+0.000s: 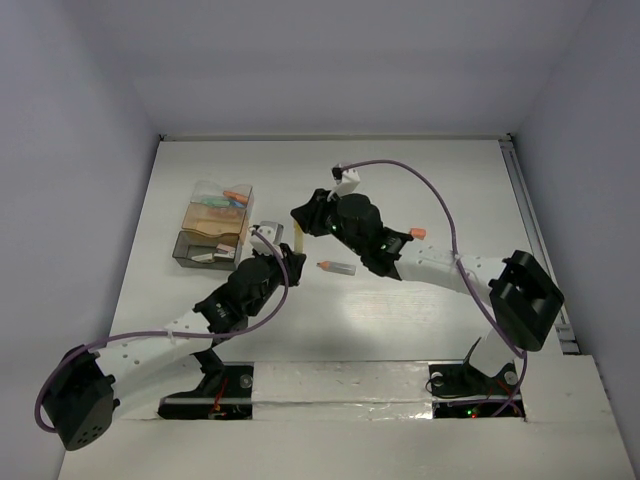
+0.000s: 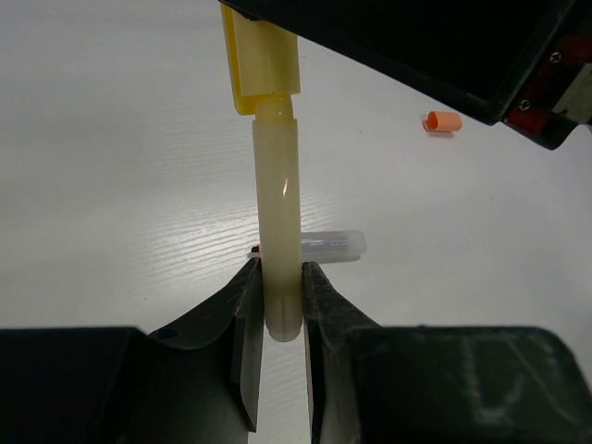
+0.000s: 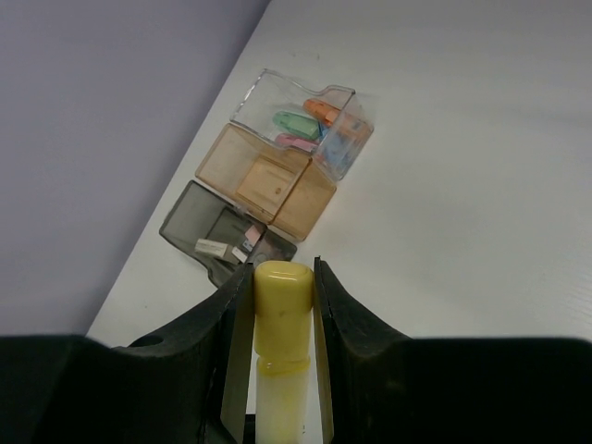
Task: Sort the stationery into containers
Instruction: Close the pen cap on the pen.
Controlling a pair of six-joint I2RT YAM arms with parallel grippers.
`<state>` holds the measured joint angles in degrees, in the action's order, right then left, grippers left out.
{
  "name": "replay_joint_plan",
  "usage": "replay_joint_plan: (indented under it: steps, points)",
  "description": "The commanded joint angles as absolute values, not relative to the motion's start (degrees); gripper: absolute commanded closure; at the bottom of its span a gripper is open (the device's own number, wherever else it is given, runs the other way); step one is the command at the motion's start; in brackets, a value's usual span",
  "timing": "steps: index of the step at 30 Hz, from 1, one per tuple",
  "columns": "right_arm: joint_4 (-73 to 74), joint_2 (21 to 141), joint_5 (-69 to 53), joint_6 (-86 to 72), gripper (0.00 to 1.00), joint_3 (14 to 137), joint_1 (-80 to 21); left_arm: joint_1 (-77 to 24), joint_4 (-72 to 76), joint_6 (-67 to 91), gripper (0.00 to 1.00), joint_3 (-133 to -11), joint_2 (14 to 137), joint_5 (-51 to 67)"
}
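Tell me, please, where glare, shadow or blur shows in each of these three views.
Top external: soft, even light, only faint shadows on the table. Left wrist: a bright glare streak on the highlighter, the dark fingers nearly featureless. Right wrist: the yellow cap close up looks slightly soft, the containers sharp.

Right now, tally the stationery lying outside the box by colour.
yellow highlighter, held: 1
clear piece, loose: 1
orange cap, loose: 1
Total: 3
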<state>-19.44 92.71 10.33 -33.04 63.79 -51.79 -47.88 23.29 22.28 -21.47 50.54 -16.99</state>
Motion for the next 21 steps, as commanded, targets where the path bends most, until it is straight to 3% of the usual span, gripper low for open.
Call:
replay_joint_plan:
  steps: [1,21]
  points:
    - [-21.9,91.8,9.2,-34.6,1.0,61.5,-53.5,-47.7,29.2,21.3,1.0,-25.3,49.1,-17.8]
    - [-28.9,85.3,-1.8,-38.8,1.0,54.2,-53.5,-47.7,26.3,24.3,1.0,-27.3,38.6,-13.4]
